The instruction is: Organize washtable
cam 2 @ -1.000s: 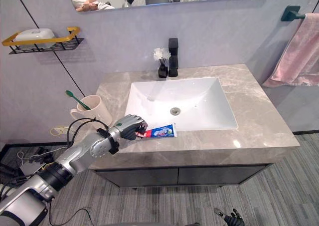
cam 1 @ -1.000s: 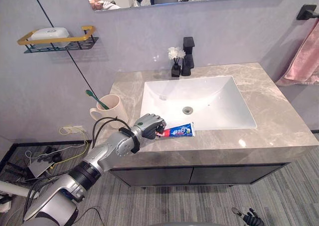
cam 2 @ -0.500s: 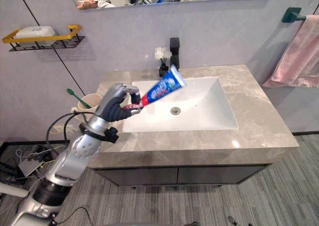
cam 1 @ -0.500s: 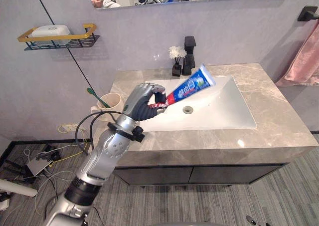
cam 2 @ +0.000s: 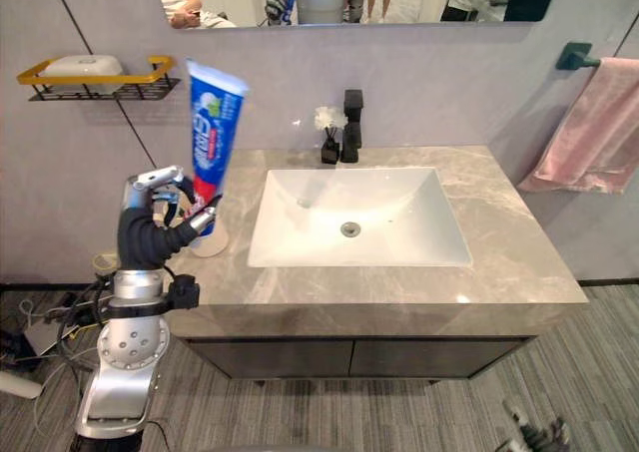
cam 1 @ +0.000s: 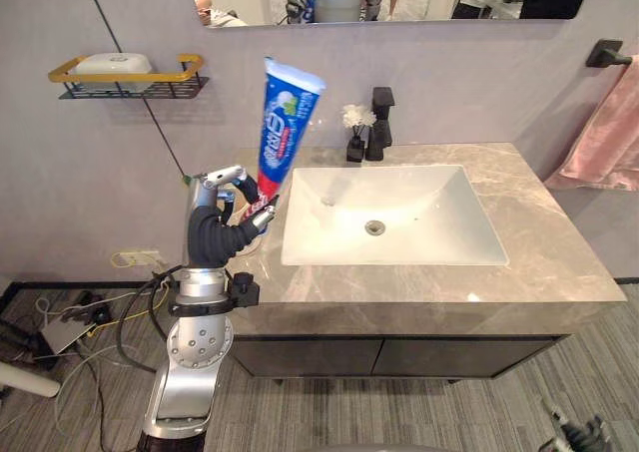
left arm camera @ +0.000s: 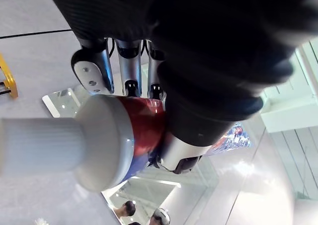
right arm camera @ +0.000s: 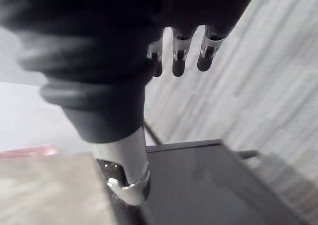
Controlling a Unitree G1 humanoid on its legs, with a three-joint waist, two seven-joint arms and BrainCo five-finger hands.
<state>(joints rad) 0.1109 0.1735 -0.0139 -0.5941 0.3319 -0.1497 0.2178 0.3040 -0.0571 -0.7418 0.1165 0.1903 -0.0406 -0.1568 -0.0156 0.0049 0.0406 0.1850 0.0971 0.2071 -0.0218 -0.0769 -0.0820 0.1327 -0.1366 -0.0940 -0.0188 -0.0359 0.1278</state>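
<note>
My left hand (cam 1: 214,229) is raised over the left end of the grey stone counter (cam 1: 559,272) and shut on a blue, white and red toothpaste tube (cam 1: 281,131). The tube stands almost upright, crimped end up and cap down. In the left wrist view the grey cap (left arm camera: 42,146) and the red shoulder of the tube (left arm camera: 145,129) sit between the fingers (left arm camera: 93,68) and the thumb. A beige cup (cam 2: 208,240) stands just behind this hand, mostly hidden by it. My right hand (cam 2: 535,435) hangs low by the floor, its fingers (right arm camera: 179,57) relaxed and holding nothing.
A white sink basin (cam 1: 391,216) is sunk in the counter's middle, with a black faucet (cam 1: 380,115) and a small black vase of white flowers (cam 1: 353,131) behind it. A wall shelf (cam 1: 125,77) carries soap at upper left. A pink towel (cam 1: 607,143) hangs at right.
My left hand lifted the toothpaste off the counter's front edge, swung it left and tipped it from lying flat to nearly upright by the cup. The camera view has also shifted.
</note>
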